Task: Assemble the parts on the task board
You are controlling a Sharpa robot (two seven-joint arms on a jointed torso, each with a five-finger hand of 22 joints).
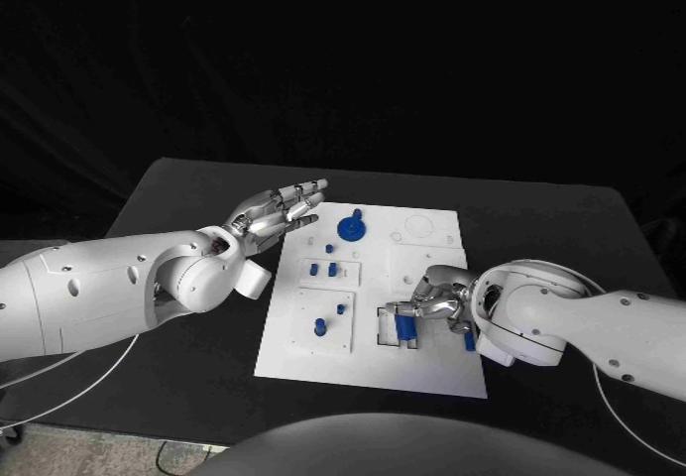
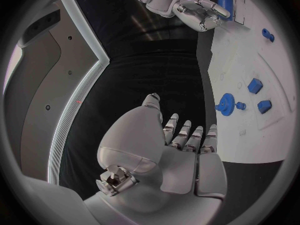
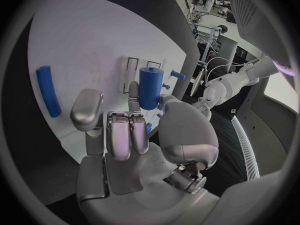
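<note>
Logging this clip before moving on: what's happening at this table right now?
The right hand holds a blue cylinder in its fingers above the white task board, by a rectangular slot. The left hand hovers open at the board's far left edge, holding nothing. A blue gear and small blue pieces sit on the board.

The right hand (image 1: 433, 305) is gripping a blue cylinder (image 1: 404, 328) beneath its fingers over the task board (image 1: 429, 369); the left hand (image 1: 276, 211) is hovering open-fingered beside it.

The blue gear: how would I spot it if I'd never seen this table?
Find the white board in the middle of the black table. Look at its far edge, just beside the left hand. The gear lies there: the only round, toothed blue piece, larger than the small blocks nearer the robot.
</note>
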